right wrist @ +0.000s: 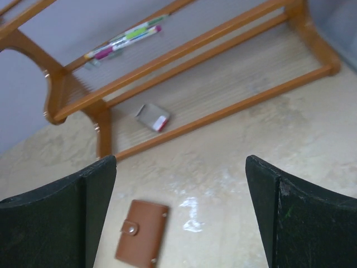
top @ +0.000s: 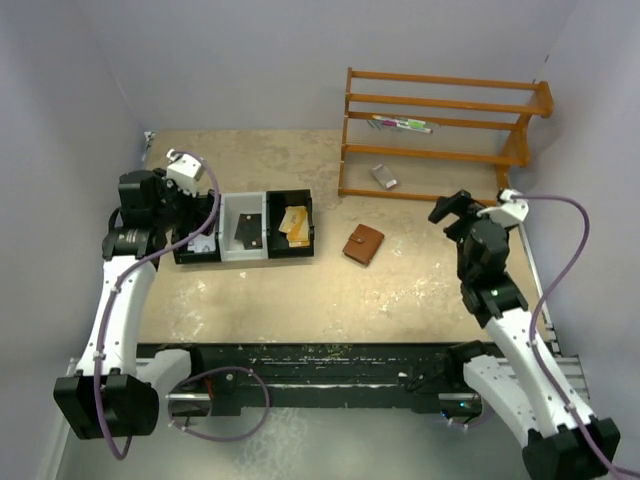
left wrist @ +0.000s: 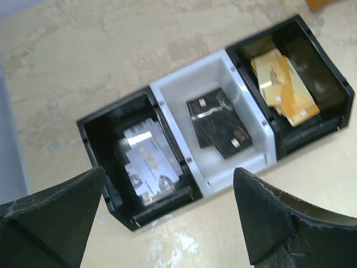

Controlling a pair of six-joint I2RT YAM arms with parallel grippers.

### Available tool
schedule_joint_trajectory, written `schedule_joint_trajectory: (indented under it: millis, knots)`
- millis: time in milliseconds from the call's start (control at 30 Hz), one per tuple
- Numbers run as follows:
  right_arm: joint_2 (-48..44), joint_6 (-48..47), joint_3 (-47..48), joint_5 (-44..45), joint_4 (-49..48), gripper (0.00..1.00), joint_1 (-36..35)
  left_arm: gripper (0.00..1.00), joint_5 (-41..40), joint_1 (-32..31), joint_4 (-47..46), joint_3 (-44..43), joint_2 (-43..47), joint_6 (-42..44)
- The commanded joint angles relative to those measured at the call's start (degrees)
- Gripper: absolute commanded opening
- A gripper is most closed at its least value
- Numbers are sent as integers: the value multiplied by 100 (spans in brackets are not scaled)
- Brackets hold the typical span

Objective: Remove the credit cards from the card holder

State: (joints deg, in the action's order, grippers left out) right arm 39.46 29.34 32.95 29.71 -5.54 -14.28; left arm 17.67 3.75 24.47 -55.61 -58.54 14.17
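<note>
The brown leather card holder (top: pixel 363 244) lies shut on the table, snap tab fastened, right of the tray. It also shows in the right wrist view (right wrist: pixel 141 233), low and left between the fingers. No credit cards show outside it. My right gripper (top: pixel 452 212) is open and empty, raised to the right of the holder; in its wrist view (right wrist: pixel 179 167) the fingers stand wide apart. My left gripper (top: pixel 195 228) is open and empty, over the tray's left end; its wrist view (left wrist: pixel 167 181) shows the tray between the fingers.
A three-compartment black-and-white tray (top: pixel 245 258) holds silvery cards (left wrist: pixel 149 159), black cards (left wrist: pixel 217 124) and orange-yellow pieces (left wrist: pixel 284 89). A wooden rack (top: pixel 440 130) at the back right carries pens (top: pixel 402 124) and a small grey-red object (right wrist: pixel 152 116). Walls close both sides.
</note>
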Motion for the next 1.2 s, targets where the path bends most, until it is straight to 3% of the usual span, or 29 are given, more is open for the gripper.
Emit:
schedule_joint_trajectory:
  millis: [0,100,233,533,867,1167]
  knots:
    - [1137,881,693,-1116,505,100,-4,99,492,25,1908,-649,-182,409]
    - [2016,495,1026,-1747,159,100,-104,99,555,22,2208,-808,-41,476]
    - [3110,405,1548,-976,331,100,-895,99,463,21,2581,-917,88,760]
    - [4918,460,2316,-717,760,100,-1728,99,478,21,2929,-1101,270,1051]
    - [5825,1449,2638,323,1443,100,-2380,99,647,21,3139,-1328,130,1096]
    - [6535,1510,3013,449,1481,100,-2429,99,904,21,3156,-1540,194,967]
